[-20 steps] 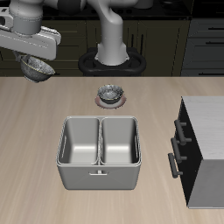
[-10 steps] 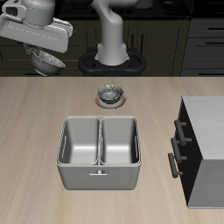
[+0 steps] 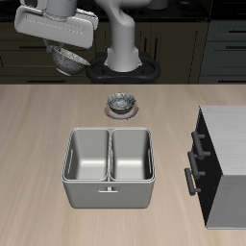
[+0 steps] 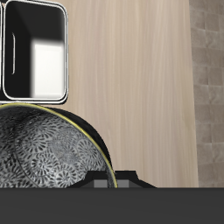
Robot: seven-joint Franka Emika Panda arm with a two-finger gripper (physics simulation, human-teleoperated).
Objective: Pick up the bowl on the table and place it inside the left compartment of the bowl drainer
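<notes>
So from where I'm standing, the gripper is way up off the table, back behind the bowl drainer and off toward its corner, with the bowl hanging under it. I can't actually make out the fingers in either shot, but the bowl is in mid-air right below the hand, so I'd say it's clamped on the rim. In the wrist view the bowl fills the lower left of the frame, that mottled silvery pattern with a yellowish edge, and you can see a basin of the bowl drainer past it across bare tabletop.

Moving across: the drainer sits near the table's front edge, both basins empty as far as I can tell. Just behind the drainer, roughly in line with its divider, there's the smaller dark bowl on a pinkish saucer. That one isn't the target. Further over, beside the drainer, is the dark cabinet with the grey top.

My read: pickup is done, this is the carry step. Next it needs to swing forward over the left compartment, get centred so the rim clears the divider and the wall, then lower and let go. The bowl looks tilted in the grip, so it might land crooked.
</notes>
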